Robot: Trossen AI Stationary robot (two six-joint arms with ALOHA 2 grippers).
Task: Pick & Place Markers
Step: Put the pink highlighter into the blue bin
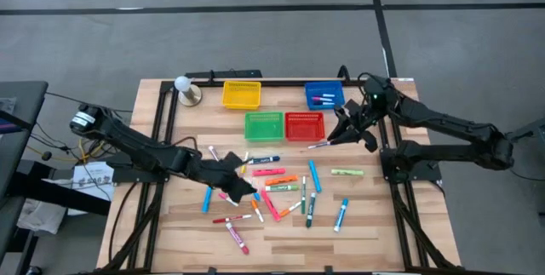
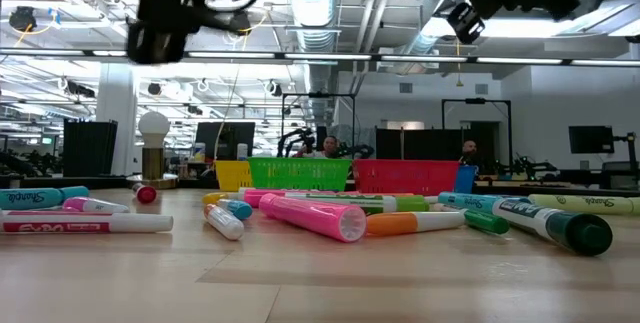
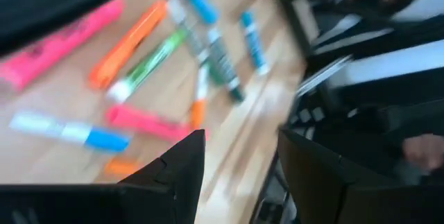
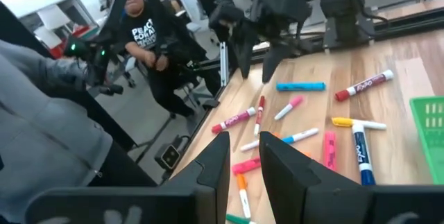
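Hovering over the middle of the scatter, your left gripper [image 1: 238,186] has its fingers [image 3: 177,172] spread apart with nothing between them, raised clear of the table [image 1: 383,224]. Judging by that pose, you are about to pick: choose one pen lying on its own, turn the wrist so the jaws cross its barrel rather than run along it, and come straight down so you do not shove its neighbours. The pink marker [image 1: 269,172] and the orange marker [image 1: 281,180] sit just beside the gripper, toward the right arm; the rest of the markers [image 1: 308,207] fan out around and beyond it, several touching or crossing, so avoid the tangled ones first.

Your right gripper [image 1: 347,130] hangs above the table near the red basket [image 1: 304,126], fingers a little parted and empty in its wrist view; a pink-tipped marker [image 1: 318,145] lies just below it. The blue basket [image 1: 324,96] already holds a few pens, while the green basket [image 1: 264,126] and yellow basket [image 1: 241,94] look bare.
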